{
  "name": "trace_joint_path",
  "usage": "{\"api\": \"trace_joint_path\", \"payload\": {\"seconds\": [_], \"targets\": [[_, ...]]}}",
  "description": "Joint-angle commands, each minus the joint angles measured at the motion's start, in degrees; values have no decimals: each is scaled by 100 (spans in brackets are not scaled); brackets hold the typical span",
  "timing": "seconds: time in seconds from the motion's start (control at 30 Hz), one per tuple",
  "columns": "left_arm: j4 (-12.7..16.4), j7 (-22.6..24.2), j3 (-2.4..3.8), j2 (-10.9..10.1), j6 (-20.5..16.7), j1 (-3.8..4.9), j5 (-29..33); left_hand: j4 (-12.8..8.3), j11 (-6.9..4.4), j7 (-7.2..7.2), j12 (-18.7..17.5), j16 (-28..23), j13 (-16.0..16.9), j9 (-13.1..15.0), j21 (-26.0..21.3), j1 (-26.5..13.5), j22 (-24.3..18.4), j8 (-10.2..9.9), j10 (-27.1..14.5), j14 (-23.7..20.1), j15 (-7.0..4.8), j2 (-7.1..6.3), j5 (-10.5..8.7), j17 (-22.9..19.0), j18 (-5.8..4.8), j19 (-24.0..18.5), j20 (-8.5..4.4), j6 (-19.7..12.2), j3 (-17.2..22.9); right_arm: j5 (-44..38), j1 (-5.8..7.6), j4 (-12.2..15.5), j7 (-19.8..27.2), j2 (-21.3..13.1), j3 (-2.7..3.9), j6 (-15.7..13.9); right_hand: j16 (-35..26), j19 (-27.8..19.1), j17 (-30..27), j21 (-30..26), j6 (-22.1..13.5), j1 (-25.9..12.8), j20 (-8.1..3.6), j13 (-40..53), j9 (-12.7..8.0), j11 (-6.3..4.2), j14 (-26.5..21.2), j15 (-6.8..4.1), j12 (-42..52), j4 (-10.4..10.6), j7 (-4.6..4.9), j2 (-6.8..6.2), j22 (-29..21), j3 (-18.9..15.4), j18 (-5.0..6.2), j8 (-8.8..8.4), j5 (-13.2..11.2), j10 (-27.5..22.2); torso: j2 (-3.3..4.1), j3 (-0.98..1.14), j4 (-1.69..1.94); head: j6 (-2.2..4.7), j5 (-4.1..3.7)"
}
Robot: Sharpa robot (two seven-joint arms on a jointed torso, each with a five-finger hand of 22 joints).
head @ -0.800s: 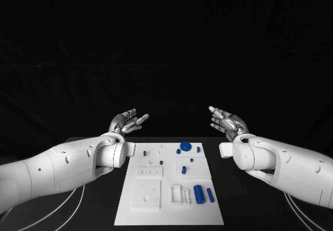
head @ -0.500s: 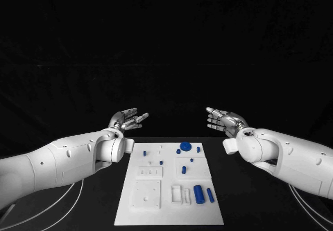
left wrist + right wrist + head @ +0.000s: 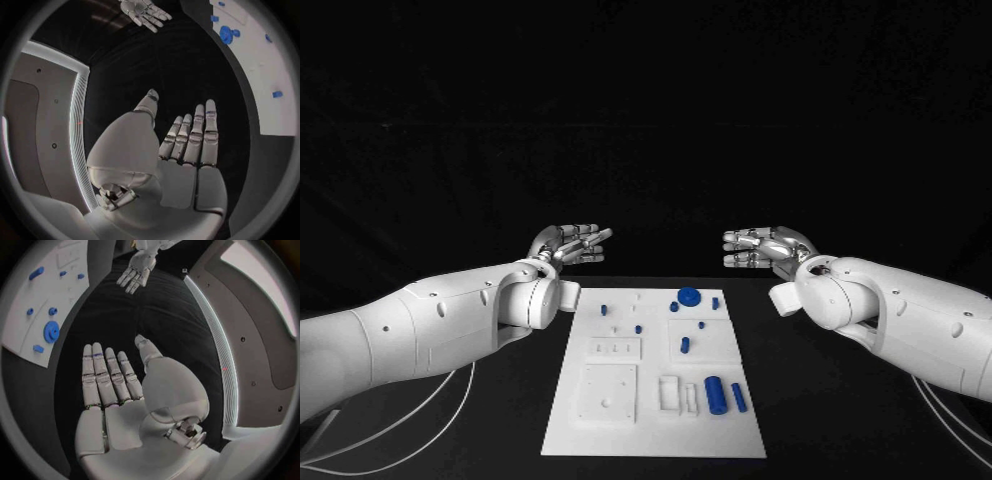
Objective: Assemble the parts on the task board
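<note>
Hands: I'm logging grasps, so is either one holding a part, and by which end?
Nothing is held. The left hand and right hand are open above the table, beyond the task board.

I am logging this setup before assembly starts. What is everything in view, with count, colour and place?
task board: one, white, flat in the middle of the table.
table: one, black, under the board.
round part: one, blue, at the board's far end.
long parts: two, blue, side by side near the board's right edge, at its near end.
small parts: several, blue, scattered over the board's far half.
cables: white, curving on the table left of the board.
left hand: silver, open, raised beyond the board's far left corner.
right hand: silver, open, raised beyond the far right corner.
</note>
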Motion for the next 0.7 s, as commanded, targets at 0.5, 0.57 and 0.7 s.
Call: {"api": "trace_joint_path", "payload": {"seconds": [0.5,0.57,0.7], "targets": [[1131,-192,191,-622,1272,256,-596,-584,-181,-8,65,898,46,65,1008,160,451,63,1811,1403,-560,378,148,120,-578,776,-868,1344,-140,-5347,347,222,-907,112,80,720,2785,3283,2379,1735,1462,-320,-1444,13,177,-600,2605,-1181,-130,-793,-352,-479,739,1444,-150,-52,-666,1435,571,-32,237,98,-90],[1262,-162,202,-695,1254,283,-556,-640,-172,-5,65,950,47,64,1095,165,515,63,1786,1333,-550,370,156,132,-581,677,-858,1331,-154,-5721,382,274,-941,103,82,712,3473,3292,3034,2185,1451,-430,-1462,19,180,-611,2476,-1185,-124,-762,-348,-641,1125,1738,-110,-52,-633,1436,641,-43,283,130,-124],[1513,-109,215,-860,1203,328,-515,-672,-151,1,65,893,47,65,1102,137,532,62,1762,1184,-500,366,155,98,-584,522,-807,1318,-178,-6468,421,371,-1002,121,84,689,3816,3214,3308,2461,1414,-417,-1447,17,180,-581,2413,-1166,-119,-772,-343,-759,1413,1870,-111,-55,-588,1339,733,-60,333,151,-179]]}}
